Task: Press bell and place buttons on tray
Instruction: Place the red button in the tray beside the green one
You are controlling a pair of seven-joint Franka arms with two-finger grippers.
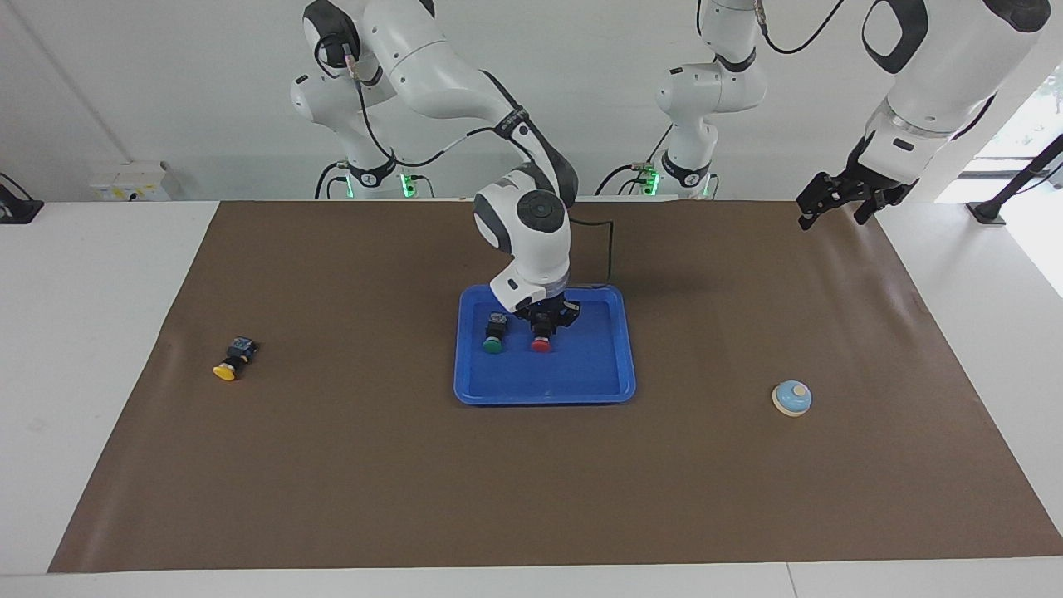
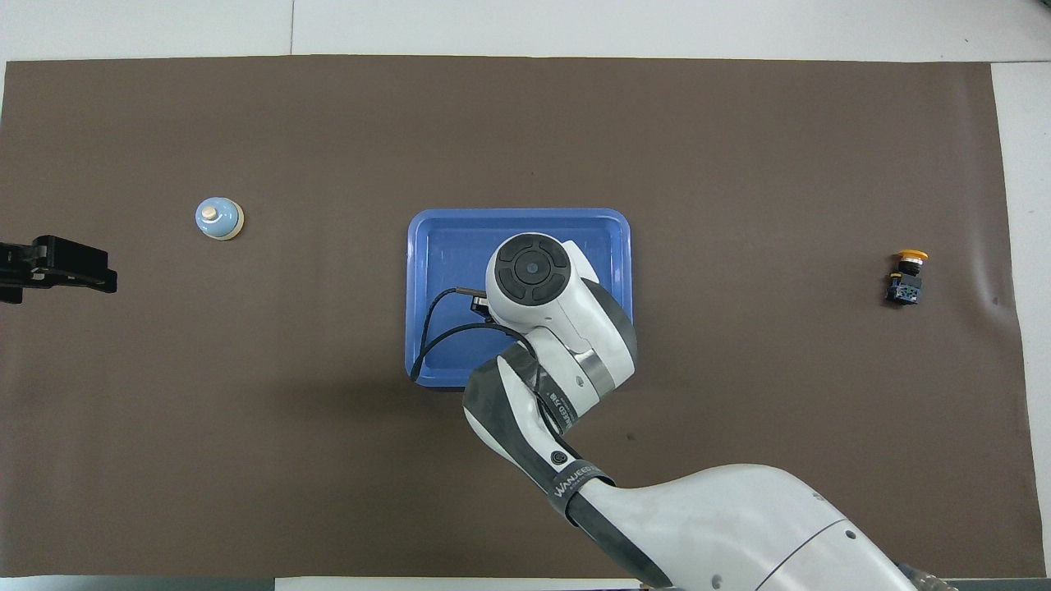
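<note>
My right gripper (image 1: 543,325) is shut on the red button (image 1: 541,343) and holds it low inside the blue tray (image 1: 581,387), cap pointing away from the robots. The green button (image 1: 493,339) lies in the tray right beside it, toward the right arm's end. In the overhead view the right arm hides both buttons and covers much of the tray (image 2: 435,238). The yellow button (image 1: 232,360) (image 2: 906,277) lies on the mat toward the right arm's end. The bell (image 1: 791,398) (image 2: 218,219) stands toward the left arm's end. My left gripper (image 1: 830,218) (image 2: 98,275) waits open, raised over that end's mat edge.
A brown mat (image 1: 415,482) covers the table, with white tabletop (image 1: 83,332) around it. The right arm's cable (image 2: 427,328) loops over the tray's corner nearest the robots. Bare mat lies between the tray and the bell.
</note>
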